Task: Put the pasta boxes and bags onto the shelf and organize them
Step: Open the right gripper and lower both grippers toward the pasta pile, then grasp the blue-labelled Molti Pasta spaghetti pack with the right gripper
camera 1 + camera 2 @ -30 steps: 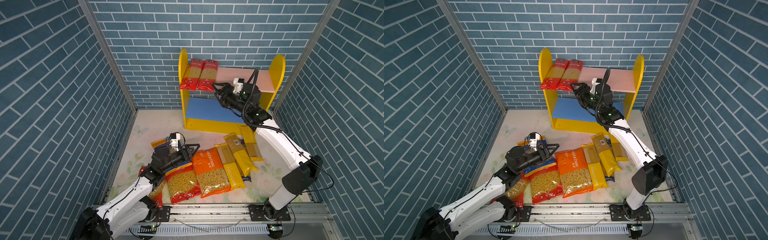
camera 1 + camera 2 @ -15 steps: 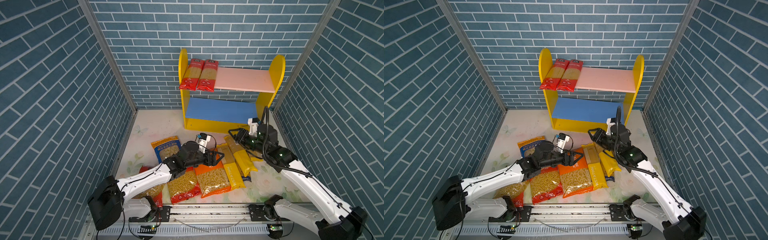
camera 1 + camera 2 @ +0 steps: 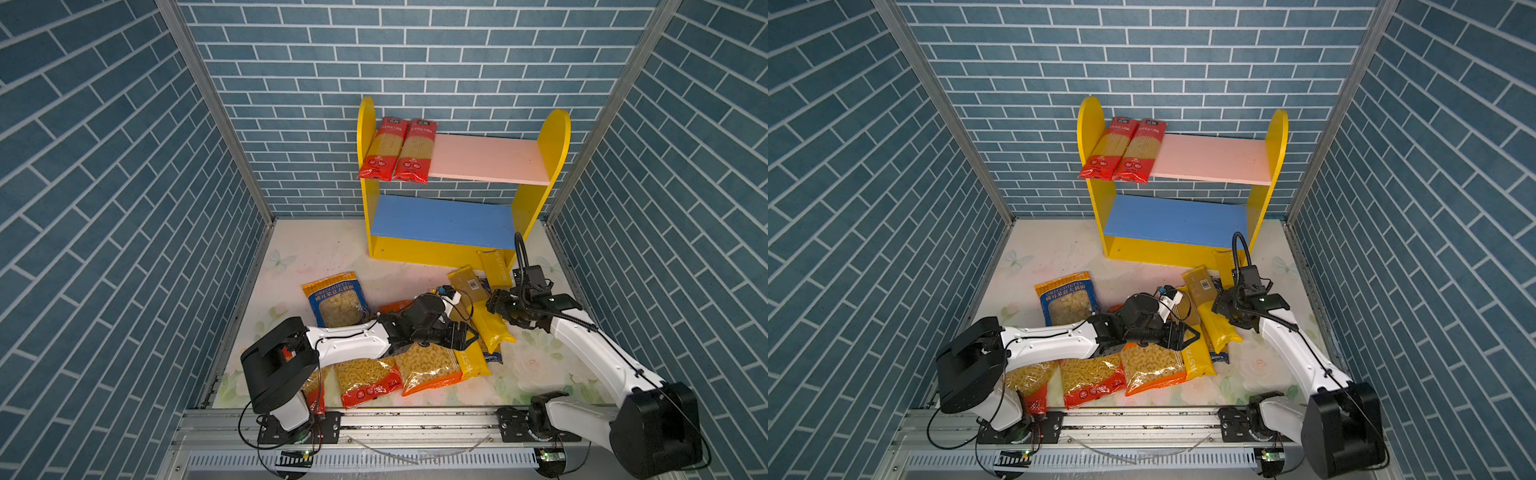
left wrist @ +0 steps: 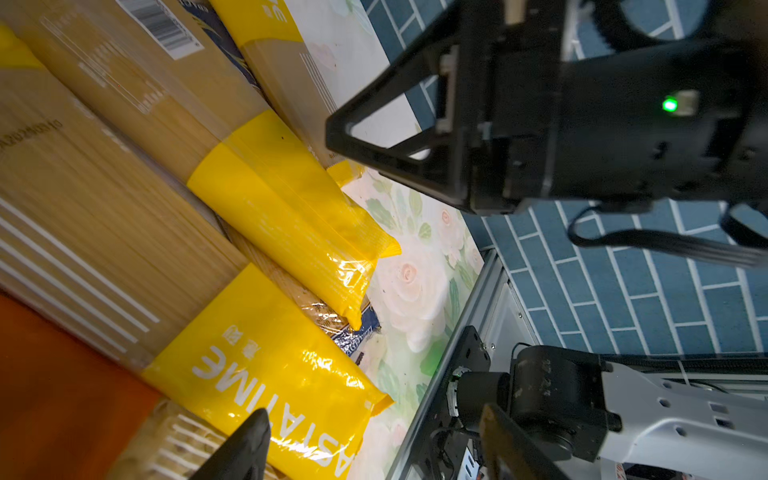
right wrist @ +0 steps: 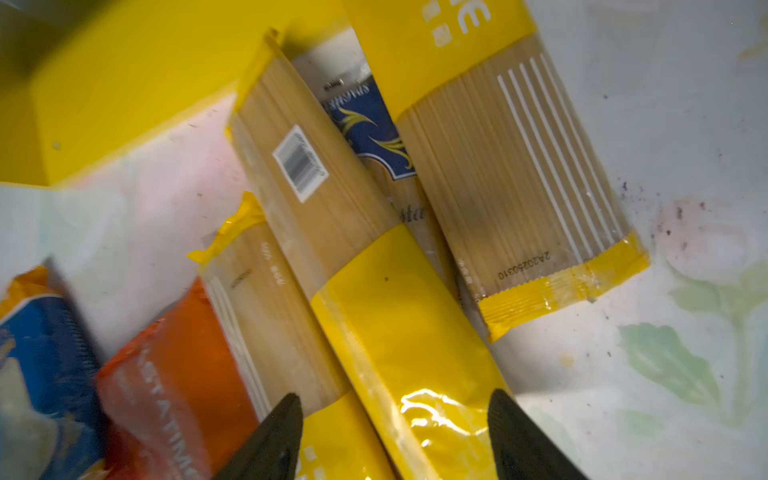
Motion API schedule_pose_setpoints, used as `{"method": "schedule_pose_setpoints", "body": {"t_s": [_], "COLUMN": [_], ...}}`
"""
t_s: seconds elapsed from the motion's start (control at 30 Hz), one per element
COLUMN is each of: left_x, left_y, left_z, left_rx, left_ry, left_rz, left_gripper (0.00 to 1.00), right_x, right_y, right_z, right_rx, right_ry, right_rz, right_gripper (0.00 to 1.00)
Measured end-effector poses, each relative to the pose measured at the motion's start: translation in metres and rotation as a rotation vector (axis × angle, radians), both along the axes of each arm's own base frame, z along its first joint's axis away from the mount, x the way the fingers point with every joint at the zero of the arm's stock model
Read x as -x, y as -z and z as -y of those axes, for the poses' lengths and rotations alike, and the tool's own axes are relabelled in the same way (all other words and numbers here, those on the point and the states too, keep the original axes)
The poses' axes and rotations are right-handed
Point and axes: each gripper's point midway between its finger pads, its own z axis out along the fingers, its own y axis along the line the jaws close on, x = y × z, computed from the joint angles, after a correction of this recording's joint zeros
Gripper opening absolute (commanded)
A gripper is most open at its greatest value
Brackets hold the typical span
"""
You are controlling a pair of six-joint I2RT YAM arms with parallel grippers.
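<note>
Nearest the front rail, we see the red macaroni bag and the orange bag side by side, near edges just short of it. Left gripper hangs over the orange bag's far end and the yellow PASTATIME pack at its 3 o'clock, jaws spread, nothing in them. Right gripper is released too: its fingers straddle the yellow end of the barcode spaghetti pack, which lies flat on the pile across a dark blue pack. Both grippers sit near each other, tips facing.

Bare floral mat shows at 4 o'clock of the right gripper and at 11 o'clock of the pile, past the blue bag. Third yellow pack ends at the shelf base, 12 o'clock; we can't tell contact. Up top, two red spaghetti packs hug the left panel, near ends overhanging the pink board; bare board runs from them to the right panel.
</note>
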Motion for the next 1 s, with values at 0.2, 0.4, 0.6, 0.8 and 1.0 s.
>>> {"method": "schedule_pose_setpoints", "body": {"t_s": [0.2,0.4,0.6,0.8,1.0], "left_x": [0.002,0.0,-0.006,-0.013,-0.012], "left_y": [0.01,0.003,-0.016,-0.03,-0.029], "left_z": [-0.006,-0.014,-0.024,-0.043,-0.051], "left_rx": [-0.024,-0.029,0.001,0.013,0.007], "left_ry": [-0.023,-0.049,-0.083,-0.136,-0.149], "left_rz": [-0.013,0.005,0.049,0.09,0.099], "left_gripper": [0.8,0.81,0.81,0.81,0.81], "right_x": [-0.006,-0.008,0.008,0.018,0.015], "right_y": [0.042,0.041,0.021,0.009,-0.018], "right_z": [-0.001,-0.028,-0.083,-0.153,-0.168], "right_rx": [0.0,-0.144,-0.2,-0.202,-0.25], "right_ry": [-0.075,-0.13,-0.253,-0.409,-0.427], "right_rz": [-0.121,-0.111,-0.057,-0.048,-0.001], "right_gripper": [0.73,0.62,0.6,0.61,0.66]}}
